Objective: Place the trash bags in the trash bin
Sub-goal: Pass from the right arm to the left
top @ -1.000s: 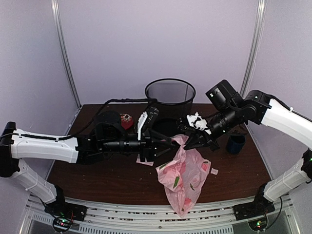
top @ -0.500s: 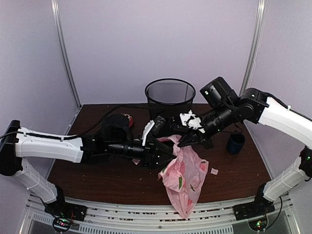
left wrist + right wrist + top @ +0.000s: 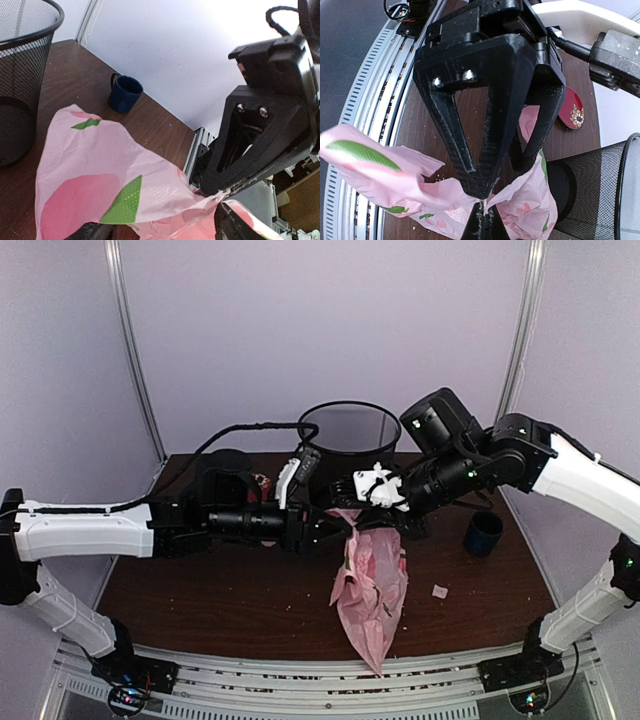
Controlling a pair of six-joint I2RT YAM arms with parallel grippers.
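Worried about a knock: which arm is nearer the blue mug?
Right. The right arm passes close by the mug; the left arm reaches in from the other side, its hand ending at the pink bag.

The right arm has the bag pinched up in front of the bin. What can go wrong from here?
1. The bag hangs long and loose below the jaws, and the bin stands tall behind it; the tail could drape outside or snag the rim.
2. Only the right jaws pinch one small fold of thin plastic; it could slip or tear if pulled.
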